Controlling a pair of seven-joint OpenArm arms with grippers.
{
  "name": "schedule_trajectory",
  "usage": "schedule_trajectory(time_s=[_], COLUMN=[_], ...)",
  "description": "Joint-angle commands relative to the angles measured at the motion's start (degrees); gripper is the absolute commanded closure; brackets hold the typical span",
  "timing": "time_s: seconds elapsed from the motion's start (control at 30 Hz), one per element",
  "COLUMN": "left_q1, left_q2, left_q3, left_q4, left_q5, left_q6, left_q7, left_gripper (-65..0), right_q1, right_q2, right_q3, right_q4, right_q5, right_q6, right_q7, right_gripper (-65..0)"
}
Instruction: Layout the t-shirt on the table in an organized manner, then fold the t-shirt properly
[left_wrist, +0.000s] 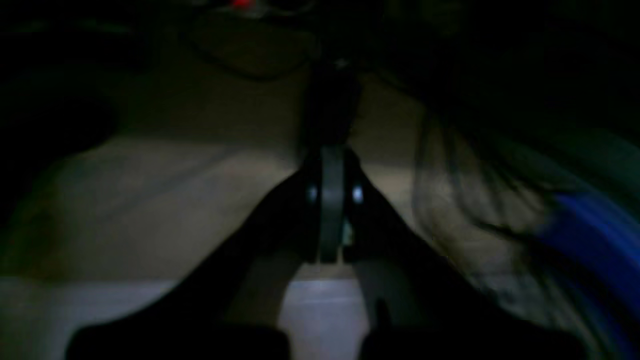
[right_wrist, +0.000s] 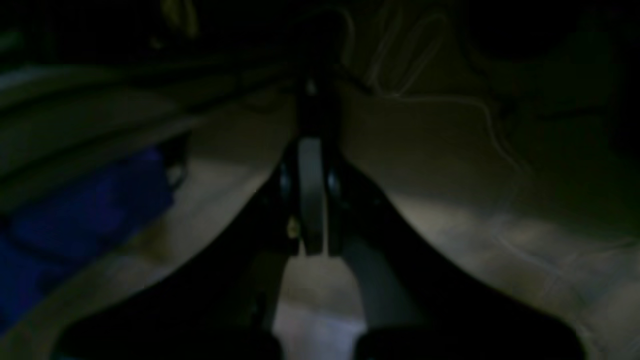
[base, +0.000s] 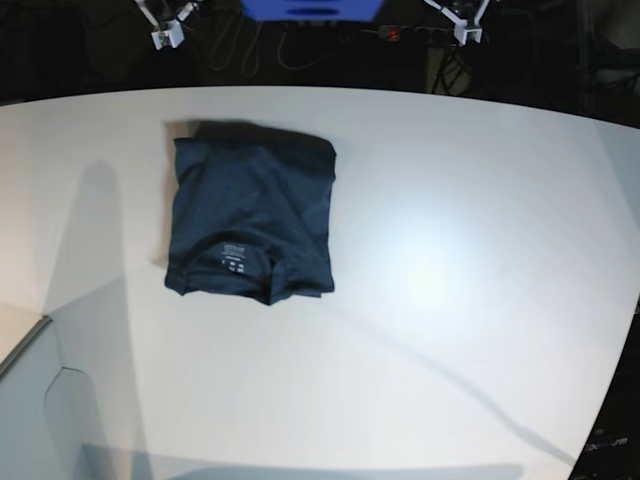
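The dark navy t-shirt (base: 250, 215) lies folded into a compact rectangle on the left half of the white table (base: 460, 260). Its collar and small white neck label (base: 235, 262) face up at the near edge. Both arms are pulled back beyond the table's far edge, well away from the shirt. My right gripper (base: 168, 28) shows at the top left and my left gripper (base: 462, 25) at the top right. In the dim wrist views the left gripper (left_wrist: 331, 100) and the right gripper (right_wrist: 312, 100) have their fingers pressed together with nothing between them.
A blue box (base: 310, 8) sits beyond the far edge between the arms; it shows blurred as the blue box (left_wrist: 590, 235) and the blue box (right_wrist: 75, 220) in the wrist views. Cables (base: 250, 45) hang behind the table. A pale panel (base: 30, 400) stands at the near left corner.
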Motion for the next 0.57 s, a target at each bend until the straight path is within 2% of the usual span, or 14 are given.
schedule_trajectory(time_s=[0.0,0.03,0.1,0.17,0.23,0.33,0.43,0.53], left_q1=[-0.23,-0.49,-1.11,-1.9,-2.16,-3.04,-3.22,-3.31], left_q2=[-0.58,-0.14,0.91,1.18,1.35,1.79,2.23,2.23], left_q3=[1.55,2.7,4.19,4.28,4.45,4.54,4.63,4.72], left_q4=[0.18,0.27,0.27,-0.08,-0.26,-0.35,-0.43,-0.43], left_q5=[-0.15,-0.42,-0.51,-0.51,-0.51,-0.24,-0.07,-0.07], left_q6=[3.17,5.89,11.08,13.81,14.86,14.86,14.86,14.86], left_q7=[-1.27,-1.36,-1.36,-1.36,-1.27,-1.27,-1.27,-1.27], left_gripper=[0.0,0.0,0.0,0.0,0.0,0.0,0.0,0.0], right_q1=[0.19,0.72,2.21,3.35,4.76,5.9,6.43,6.87], right_q2=[1.45,2.33,3.83,4.79,5.23,6.11,6.2,5.85], right_q3=[-1.1,-2.24,-4.44,-5.85,-7.43,-10.42,-14.2,-17.8], right_q4=[-2.54,-5.44,-11.68,-17.4,-22.32,-27.68,-31.29,-33.49], right_q5=[0.22,0.22,0.22,0.22,0.22,0.22,0.22,0.22], right_q6=[-2.81,-6.15,-15.55,-25.57,-35.77,-47.55,-55.02,-60.3], right_q7=[2.71,4.82,8.69,11.15,13.53,17.31,20.03,20.82], right_gripper=[0.0,0.0,0.0,0.0,0.0,0.0,0.0,0.0])
